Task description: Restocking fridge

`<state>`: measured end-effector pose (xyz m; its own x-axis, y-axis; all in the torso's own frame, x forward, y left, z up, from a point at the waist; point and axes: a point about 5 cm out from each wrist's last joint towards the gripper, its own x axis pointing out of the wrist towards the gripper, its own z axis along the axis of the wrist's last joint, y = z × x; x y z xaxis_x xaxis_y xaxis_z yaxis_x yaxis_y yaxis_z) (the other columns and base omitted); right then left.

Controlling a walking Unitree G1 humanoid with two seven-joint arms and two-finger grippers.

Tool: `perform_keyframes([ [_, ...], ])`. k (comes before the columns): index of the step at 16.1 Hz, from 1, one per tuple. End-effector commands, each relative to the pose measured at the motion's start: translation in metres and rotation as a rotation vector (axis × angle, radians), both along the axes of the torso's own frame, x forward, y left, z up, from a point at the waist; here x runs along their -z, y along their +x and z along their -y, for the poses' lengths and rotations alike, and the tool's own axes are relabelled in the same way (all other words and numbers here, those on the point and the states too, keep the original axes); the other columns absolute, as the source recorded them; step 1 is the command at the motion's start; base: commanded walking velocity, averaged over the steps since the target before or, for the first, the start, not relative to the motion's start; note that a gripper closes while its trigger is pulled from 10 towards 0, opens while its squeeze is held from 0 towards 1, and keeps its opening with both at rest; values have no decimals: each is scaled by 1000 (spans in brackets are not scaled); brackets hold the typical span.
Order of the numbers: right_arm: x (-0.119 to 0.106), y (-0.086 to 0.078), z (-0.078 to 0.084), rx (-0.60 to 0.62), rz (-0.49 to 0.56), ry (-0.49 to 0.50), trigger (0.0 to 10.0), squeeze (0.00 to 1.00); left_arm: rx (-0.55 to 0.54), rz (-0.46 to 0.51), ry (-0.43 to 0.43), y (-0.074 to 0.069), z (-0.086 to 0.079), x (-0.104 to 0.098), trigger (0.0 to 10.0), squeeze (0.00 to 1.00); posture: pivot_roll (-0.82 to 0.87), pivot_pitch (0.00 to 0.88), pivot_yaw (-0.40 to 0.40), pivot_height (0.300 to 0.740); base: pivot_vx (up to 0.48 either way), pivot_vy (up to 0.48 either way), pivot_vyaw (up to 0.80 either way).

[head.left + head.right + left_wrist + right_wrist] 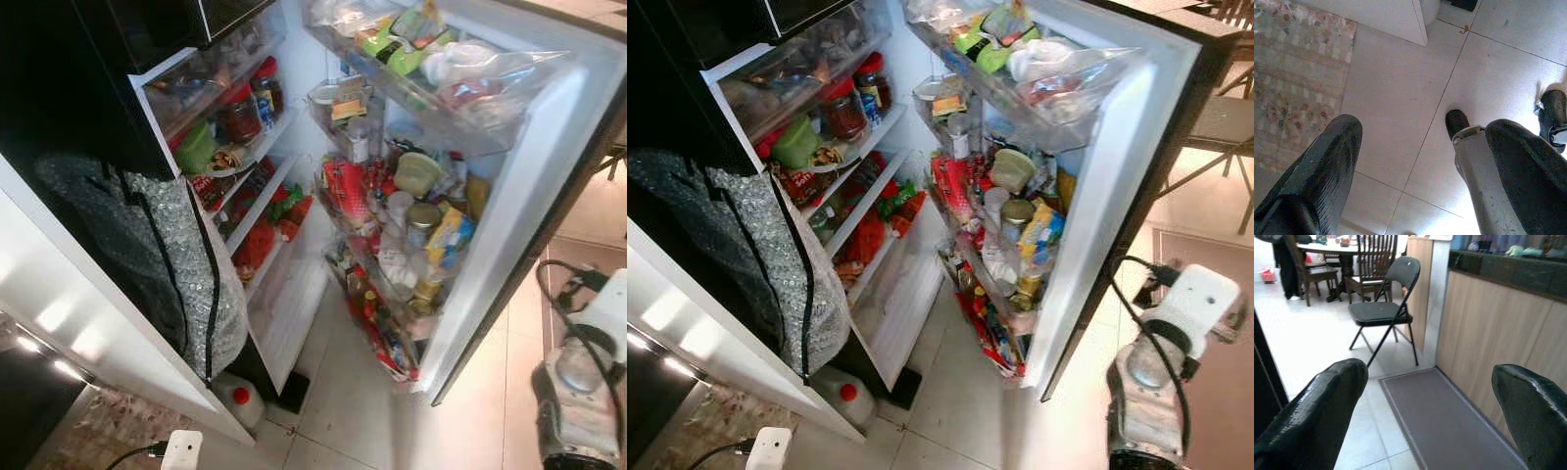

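The fridge door (pixel 529 186) runs off the top edge, labels on its packed jars and packets are too small to read, and a crinkled silver cover (pixel 147 255) hides the fridge's lower left interior.

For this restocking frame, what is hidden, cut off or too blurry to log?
- Top fridge drawer: contents blurred behind its cloudy front, eye views.
- Top door shelf: bagged items unreadable through glare on the plastic.
- Jug with red cap on the floor: body hidden behind the white cabinet.
- Labels on door jars: too small.
- Right arm: cut off by the frame's lower edge.
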<state>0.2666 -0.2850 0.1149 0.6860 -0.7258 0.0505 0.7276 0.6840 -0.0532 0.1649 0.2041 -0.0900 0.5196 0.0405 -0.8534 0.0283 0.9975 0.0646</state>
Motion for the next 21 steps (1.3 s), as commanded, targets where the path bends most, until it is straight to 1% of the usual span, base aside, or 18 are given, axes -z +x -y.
perform_keyframes([
  [1, 5, 3, -7, -37, -16, 27, 10000, 0, -11, -5, 9, -2, -6, 0, 10000, 0, -174, 31, 110, 740, 0, 0, 0],
  [3, 9, 6, -12, -87, -36, 42, 10000, 0, -11, -4, 9, -2, -6, 0, 10000, 0, -174, 32, 109, 740, 0, 0, 0],
  [5, 11, 7, -14, -108, -44, 50, 10000, 0, -14, -1, 5, -2, -5, 0, 10000, 0, -172, 33, 108, 740, 0, 0, 0],
  [7, 12, 9, -17, -127, -44, 54, 10000, 0, -14, -1, 5, -2, -5, 0, 10000, 0, -173, 32, 108, 740, 0, 0, 0],
  [10, 11, 13, -22, -190, -50, 45, 10000, 0, -13, -2, 5, -2, -5, 0, 10000, 0, -174, 32, 108, 740, 0, 0, 0],
  [12, 13, 16, -31, -258, -66, 45, 10000, 0, -13, -2, 5, -1, -5, 0, 10000, 0, -173, 33, 107, 740, 0, 0, 0],
  [16, 12, 20, -41, -328, -65, 43, 10000, 0, -14, -2, 3, -1, -5, 0, 10000, 0, -173, 33, 107, 740, 0, 0, 0],
  [19, 13, 20, -50, -378, -69, 54, 10000, 0, -10, -2, 3, -1, -5, 0, 10000, 0, -174, 35, 108, 740, 0, 0, 0],
  [21, 15, 21, -61, -458, -92, 41, 10000, 0, -9, -3, 4, -1, -5, 0, 10000, 0, -175, 36, 108, 740, 0, 0, 0],
])
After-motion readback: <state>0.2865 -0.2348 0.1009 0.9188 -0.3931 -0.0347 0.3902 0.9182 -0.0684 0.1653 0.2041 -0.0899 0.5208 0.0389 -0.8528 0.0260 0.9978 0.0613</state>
